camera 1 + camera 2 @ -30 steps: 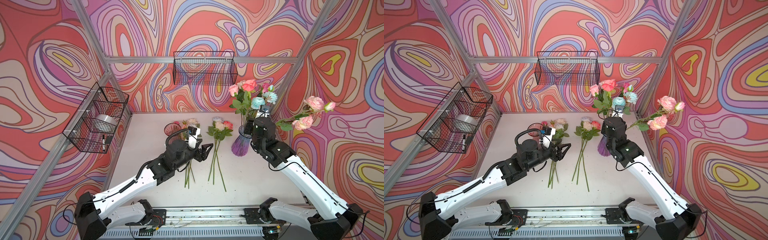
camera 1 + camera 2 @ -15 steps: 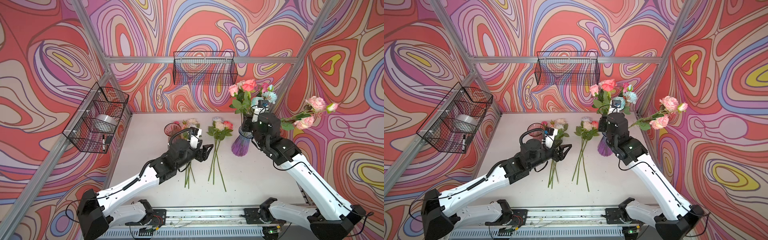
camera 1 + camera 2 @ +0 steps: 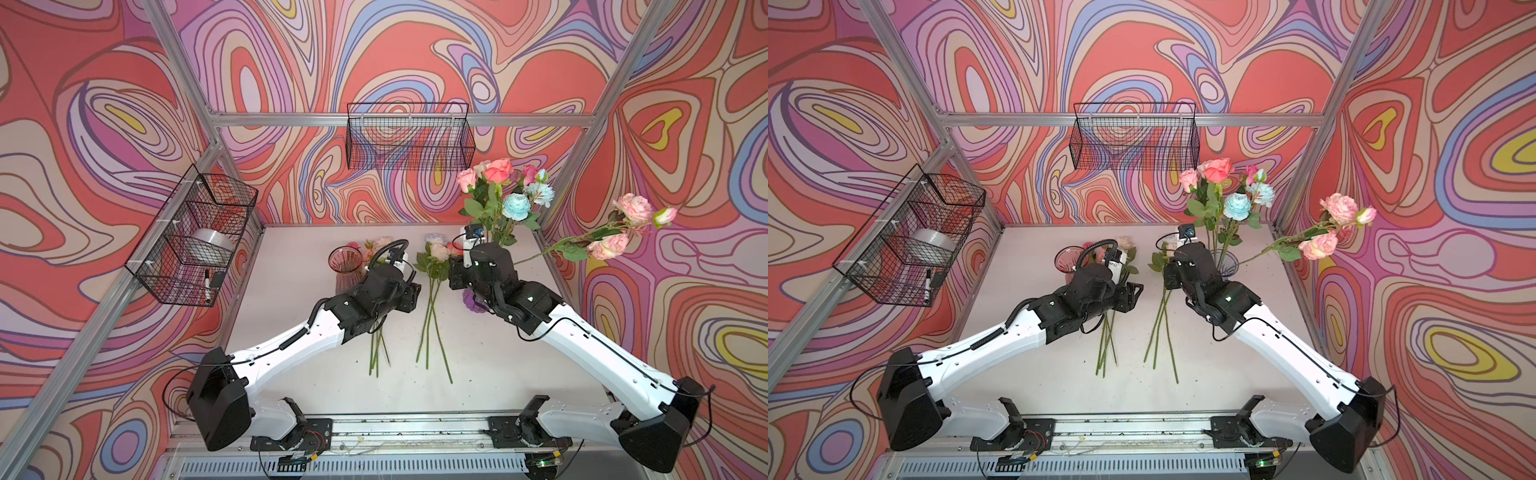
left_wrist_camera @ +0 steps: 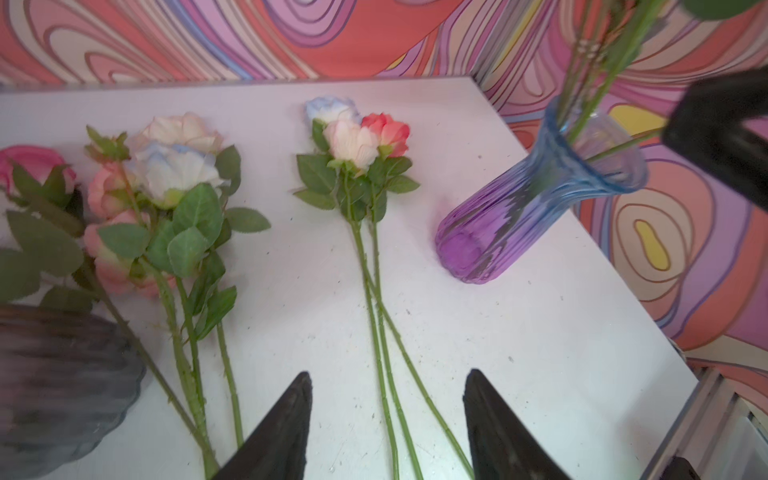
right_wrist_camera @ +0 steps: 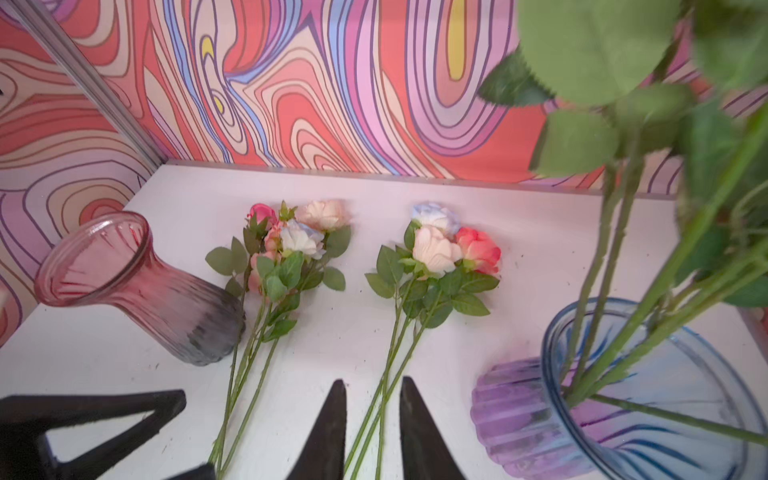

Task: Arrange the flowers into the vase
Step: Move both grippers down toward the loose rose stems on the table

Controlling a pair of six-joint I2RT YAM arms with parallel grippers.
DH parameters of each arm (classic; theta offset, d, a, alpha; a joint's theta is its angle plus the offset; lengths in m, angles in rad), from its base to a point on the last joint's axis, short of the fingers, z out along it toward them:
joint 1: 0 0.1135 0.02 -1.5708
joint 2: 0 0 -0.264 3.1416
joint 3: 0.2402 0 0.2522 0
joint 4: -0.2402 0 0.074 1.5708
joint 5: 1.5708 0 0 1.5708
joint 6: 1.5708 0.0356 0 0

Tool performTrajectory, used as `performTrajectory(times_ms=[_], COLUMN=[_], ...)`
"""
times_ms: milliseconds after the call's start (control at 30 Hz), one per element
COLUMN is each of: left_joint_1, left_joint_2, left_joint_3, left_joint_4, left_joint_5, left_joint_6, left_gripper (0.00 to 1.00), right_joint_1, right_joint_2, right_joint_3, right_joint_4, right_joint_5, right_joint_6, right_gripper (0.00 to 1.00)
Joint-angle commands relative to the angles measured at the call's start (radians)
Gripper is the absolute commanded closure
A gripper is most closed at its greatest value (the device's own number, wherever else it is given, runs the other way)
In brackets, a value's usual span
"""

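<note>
Approach step: right jaws, narrowly parted, are high above stems of the flowers (image 5: 436,253) (left jaws gape, empty); next, open them wider.

Bright, even, diffuse light; shadows on the matte white tabletop (image 3: 332,390) are faint. Both top views are sharp. In the 2 wrist views, close green leaves (image 5: 598,45) and a dark ribbed vase base (image 4: 62,386) blur; the ribbed blue-purple glass vase (image 4: 536,199) leans from wide-angle distortion.

Flowers (image 4: 351,141): pink, coral, cream, pale blue; green stems. Vase (image 4: 519,224): blue rim, purple ribbed body. Surface (image 4: 299,311): white.
</note>
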Motion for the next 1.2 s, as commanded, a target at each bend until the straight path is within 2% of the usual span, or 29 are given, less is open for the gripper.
performTrajectory(times_ms=[0,167,333,567,767,967,1167], left_joint_1=[0.048,0.084,0.094,0.094,0.094,0.094,0.094], left_joint_2=[0.073,0.210,0.281,0.155,0.032,-0.017,-0.034], left_joint_3=[0.065,0.154,0.192,0.130,0.052,0.037,0.036], left_joint_4=[-0.180,-0.329,-0.357,-0.254,-0.158,-0.144,-0.144], left_joint_5=[-0.045,-0.052,0.011,0.021,0.004,-0.026,-0.031], left_joint_6=[-0.107,-0.186,-0.203,-0.165,-0.134,-0.113,-0.105], left_gripper=[0.42,0.43,0.47,0.46,0.44,0.42,0.42], right_joint_1=[0.006,0.006,0.006,0.001,-0.039,-0.065,-0.070], right_joint_2=[0.026,0.074,0.204,0.366,0.467,0.576,0.564], right_joint_3=[-0.041,-0.096,-0.088,-0.063,-0.030,0.065,0.102], right_joint_4=[0.019,0.072,0.065,0.090,0.126,0.100,0.059], right_joint_5=[-0.041,-0.083,-0.122,-0.032,-0.071,-0.097,-0.022], right_joint_6=[0.053,0.084,0.134,0.155,0.152,0.142,0.155], right_gripper=[0.78,0.77,0.73,0.71,0.69,0.68,0.68])
